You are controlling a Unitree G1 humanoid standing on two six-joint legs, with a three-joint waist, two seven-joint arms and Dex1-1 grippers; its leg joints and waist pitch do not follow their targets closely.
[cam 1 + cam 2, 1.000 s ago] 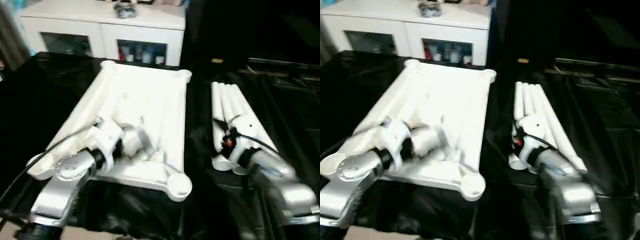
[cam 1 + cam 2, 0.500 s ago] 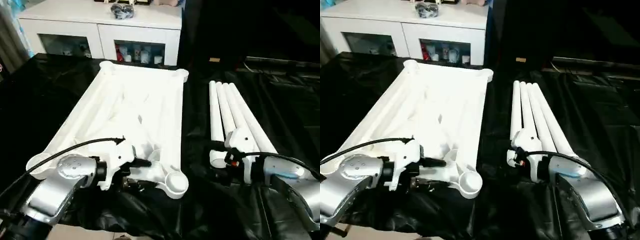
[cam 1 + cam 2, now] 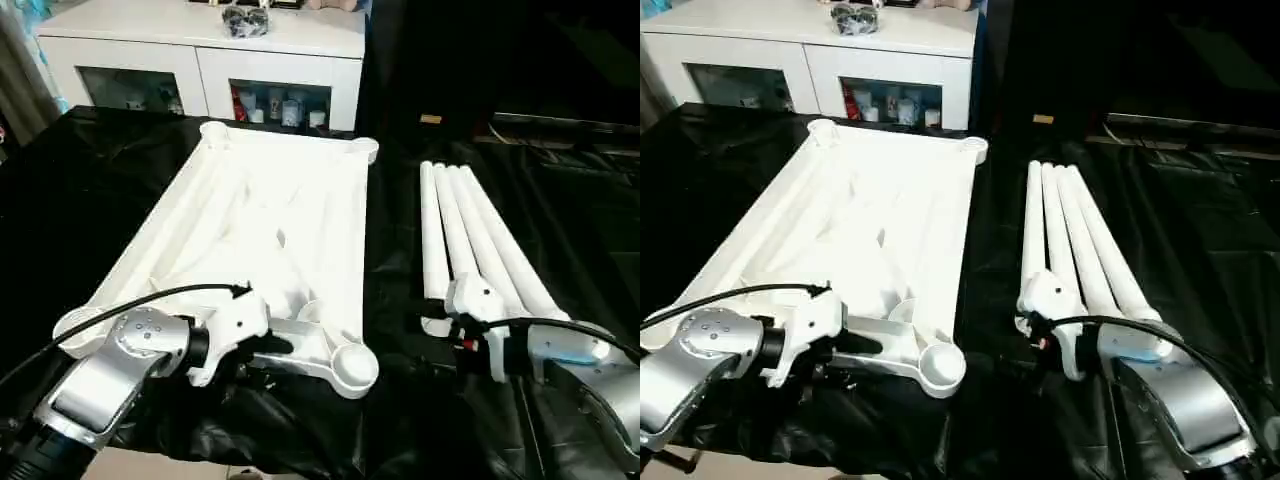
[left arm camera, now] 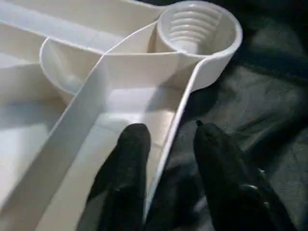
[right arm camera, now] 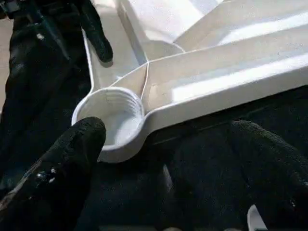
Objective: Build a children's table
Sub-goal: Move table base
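The children's table (image 3: 270,230) is lying underside-up on the black-draped tabletop (image 3: 80,190) so its sockets are being exposed; its near rim is being straddled, not yet pinched, by the half-open left tool (image 4: 166,139), while the right tool (image 5: 163,144), gaping and empty, is being held facing the corner socket (image 5: 113,118), with the legs (image 3: 470,235) just beside it.

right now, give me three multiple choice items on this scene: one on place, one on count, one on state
1. Where do the loose legs lie?
A. on the black cloth beside the tabletop's right
B. inside the cabinet
C. on the tabletop

2. How many loose legs?
A. two
B. four
C. six

3. How does the tabletop lie?
A. standing on edge
B. smooth side up
C. ribbed underside up

Answers: 1 A, the legs rest on the cloth right of the tabletop. 2 B, four white tubes lie side by side. 3 C, ribs and a corner socket face up.
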